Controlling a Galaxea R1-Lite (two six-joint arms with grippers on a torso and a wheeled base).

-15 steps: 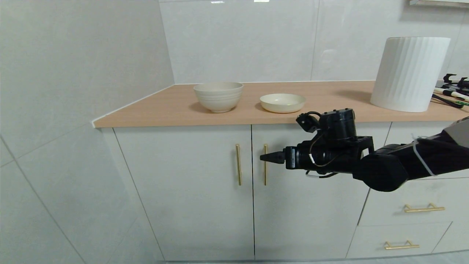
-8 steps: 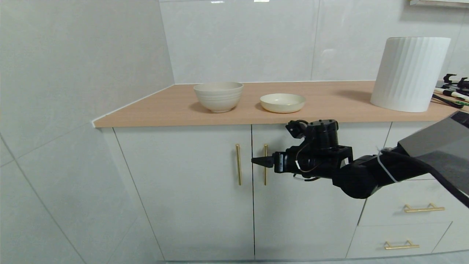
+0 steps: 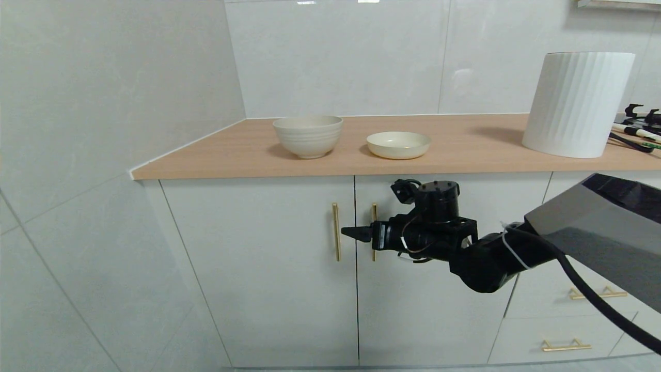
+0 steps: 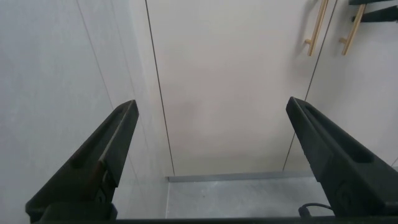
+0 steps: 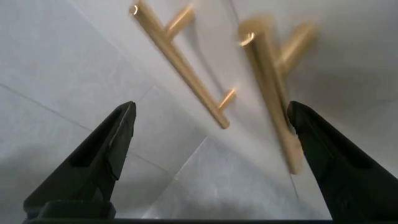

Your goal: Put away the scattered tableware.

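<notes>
Above the tool (image 3: 347,233), the wooden tabletop (image 3: 465,142) carries a bowl (image 3: 308,135) slightly to its left, a shallow dish (image 3: 398,144) to its right, and a ribbed white container (image 3: 578,103) farther right.

White cabinets (image 3: 258,289) stand under a wooden counter (image 3: 465,147) by tiled walls (image 3: 335,57).

Countertop (image 3: 465,152): bowl (image 3: 308,135) left of dish (image 3: 398,144); canister (image 3: 578,103) far right.
Below: left handle (image 3: 336,232) beside right handle (image 3: 374,214); right gripper (image 3: 346,233) just before them; drawers (image 3: 563,330) right.
</notes>
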